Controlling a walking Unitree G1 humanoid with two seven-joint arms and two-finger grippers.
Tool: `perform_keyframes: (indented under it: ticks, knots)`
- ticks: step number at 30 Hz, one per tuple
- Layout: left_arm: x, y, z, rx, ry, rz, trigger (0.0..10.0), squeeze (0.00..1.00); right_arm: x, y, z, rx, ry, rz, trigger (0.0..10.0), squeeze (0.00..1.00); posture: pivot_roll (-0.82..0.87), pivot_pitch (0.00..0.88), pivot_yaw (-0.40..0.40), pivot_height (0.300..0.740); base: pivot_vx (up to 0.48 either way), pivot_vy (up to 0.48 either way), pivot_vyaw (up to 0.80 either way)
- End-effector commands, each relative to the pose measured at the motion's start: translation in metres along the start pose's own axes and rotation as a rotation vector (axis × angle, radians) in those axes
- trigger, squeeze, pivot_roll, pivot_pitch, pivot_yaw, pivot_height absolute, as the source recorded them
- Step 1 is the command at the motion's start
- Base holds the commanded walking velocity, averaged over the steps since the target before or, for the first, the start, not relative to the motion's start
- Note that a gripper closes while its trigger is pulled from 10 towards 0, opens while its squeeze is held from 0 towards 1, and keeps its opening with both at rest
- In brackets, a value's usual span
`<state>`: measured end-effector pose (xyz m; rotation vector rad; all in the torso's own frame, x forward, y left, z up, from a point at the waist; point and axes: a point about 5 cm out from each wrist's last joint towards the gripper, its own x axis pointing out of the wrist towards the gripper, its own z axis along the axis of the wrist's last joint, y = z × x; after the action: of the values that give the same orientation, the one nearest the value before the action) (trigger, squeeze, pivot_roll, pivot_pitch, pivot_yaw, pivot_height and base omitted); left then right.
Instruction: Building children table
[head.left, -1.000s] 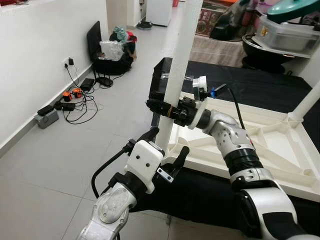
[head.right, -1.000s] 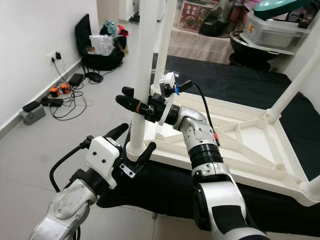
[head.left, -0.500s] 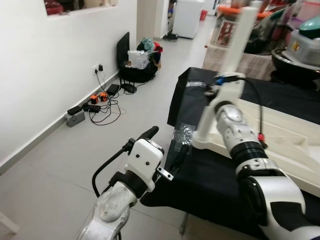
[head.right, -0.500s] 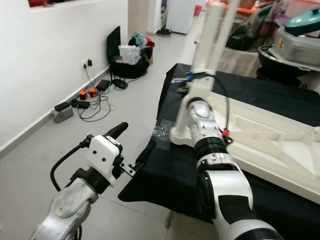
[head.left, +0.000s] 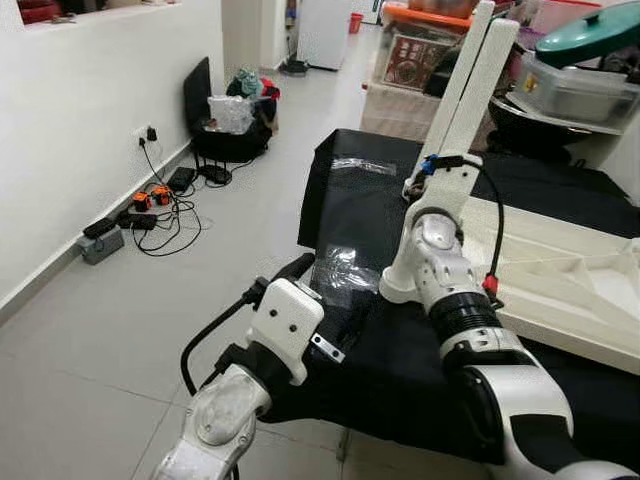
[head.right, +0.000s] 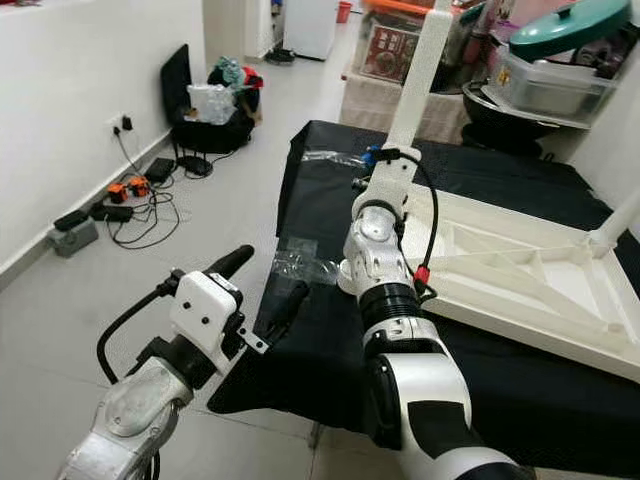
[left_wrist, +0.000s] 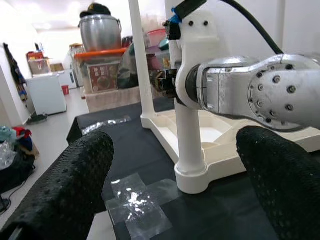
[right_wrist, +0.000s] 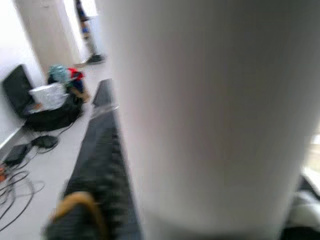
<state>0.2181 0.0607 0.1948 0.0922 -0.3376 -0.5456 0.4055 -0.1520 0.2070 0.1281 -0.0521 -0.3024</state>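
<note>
The right claw (left_wrist: 167, 82) grips the white table leg (head.left: 470, 85) standing in the upturned white tabletop (head.right: 520, 275) on the desk (head.left: 350, 205). The left claw (head.left: 325, 300) hovers wide open, empty.

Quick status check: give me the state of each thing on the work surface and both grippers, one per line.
White tabletop: upside down on the black cloth, ribs up.
Near corner leg: standing upright in its socket.
Far-right leg: upright in its corner.
Right gripper: at the near corner leg, finger state unclear.
Left gripper: open, empty, short of the leg.
Clear tape: stuck flat on the black cloth.
</note>
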Motion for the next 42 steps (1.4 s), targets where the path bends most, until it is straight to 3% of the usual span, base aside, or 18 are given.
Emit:
perform_keyframes:
  ticks: [1,2,6,9,11,13,15,16,19,23,25,30,34,38,39,42]
  knots:
    - [0.0,-0.001,-0.001,-0.002,0.008,-0.006,10.0,0.0,0.003,-0.003,0.005,-0.033,-0.035,0.028,10.0,1.0,0.07,0.039,-0.116,0.74,0.0,0.0,0.0]
    - [0.0,-0.001,-0.002,-0.001,0.009,-0.005,10.0,0.0,0.005,-0.007,0.009,-0.047,-0.051,0.044,10.0,0.0,0.07,0.04,-0.113,0.74,0.0,0.0,0.0]
    - [0.0,-0.001,-0.002,0.001,0.011,-0.004,10.0,0.0,0.011,-0.018,0.017,-0.084,-0.072,0.079,10.0,0.0,0.07,0.041,-0.116,0.74,0.0,0.0,0.0]
    - [0.0,0.0,-0.002,0.001,0.01,-0.004,10.0,0.0,0.019,-0.028,0.02,-0.028,0.0,0.302,10.0,0.0,0.07,0.041,-0.115,0.74,0.0,0.0,0.0]
    - [0.0,0.0,-0.002,0.001,0.01,-0.004,10.0,0.0,0.019,-0.028,0.02,-0.028,0.0,0.302,10.0,0.0,0.07,0.041,-0.115,0.74,0.0,0.0,0.0]
    - [0.0,-0.002,-0.002,0.0,0.008,-0.008,10.0,0.0,0.012,-0.023,0.013,0.079,0.081,0.622,10.0,0.0,0.07,0.034,-0.115,0.74,0.0,0.0,0.0]
    - [0.0,-0.003,-0.002,0.0,0.009,-0.009,10.0,0.0,0.003,-0.021,0.01,0.162,0.108,0.845,10.0,0.0,0.08,0.023,-0.118,0.74,0.0,0.0,0.0]
    - [0.0,-0.003,-0.002,0.0,0.009,-0.009,10.0,0.0,0.003,-0.021,0.01,0.162,0.108,0.845,10.0,0.0,0.08,0.023,-0.118,0.74,0.0,0.0,0.0]
    - [-0.002,-0.002,-0.002,0.004,0.012,-0.007,10.0,0.0,-0.01,-0.018,0.009,0.197,0.096,1.075,10.0,0.0,0.08,0.016,-0.117,0.74,0.0,0.0,0.0]
    - [-0.002,-0.002,-0.002,0.005,0.012,-0.008,10.0,0.0,-0.017,-0.01,0.008,0.181,0.082,1.19,10.0,0.0,0.08,0.012,-0.115,0.74,0.0,0.0,0.0]
    - [-0.002,-0.002,-0.002,0.005,0.012,-0.008,10.0,0.0,-0.017,-0.01,0.008,0.181,0.082,1.19,10.0,0.0,0.08,0.012,-0.115,0.74,0.0,0.0,0.0]
    - [-0.001,-0.003,-0.002,0.003,0.009,-0.011,10.0,0.0,-0.022,0.01,0.011,0.169,0.059,1.296,10.0,0.0,0.09,0.0,-0.121,0.74,0.0,0.0,0.0]
    - [-0.002,-0.004,-0.001,0.004,0.009,-0.007,10.0,0.0,-0.032,0.029,0.017,0.136,0.039,1.461,10.0,0.0,0.09,0.0,-0.131,0.74,0.0,0.0,0.0]
    - [-0.002,-0.004,-0.001,0.004,0.01,-0.007,10.0,0.0,-0.035,0.034,0.016,0.108,0.046,1.496,10.0,0.0,0.09,0.0,-0.131,0.74,0.0,0.0,0.0]
    - [-0.002,-0.005,-0.001,0.003,0.009,-0.007,10.0,0.0,-0.036,0.037,0.012,0.074,0.063,1.487,0.0,0.0,0.09,0.0,-0.131,0.74,0.0,0.0,0.0]
    - [-0.002,-0.005,-0.001,0.002,0.007,-0.008,10.0,0.0,-0.036,0.041,0.009,-0.003,0.063,1.452,0.0,0.0,0.09,0.002,-0.131,0.74,0.0,0.0,0.0]
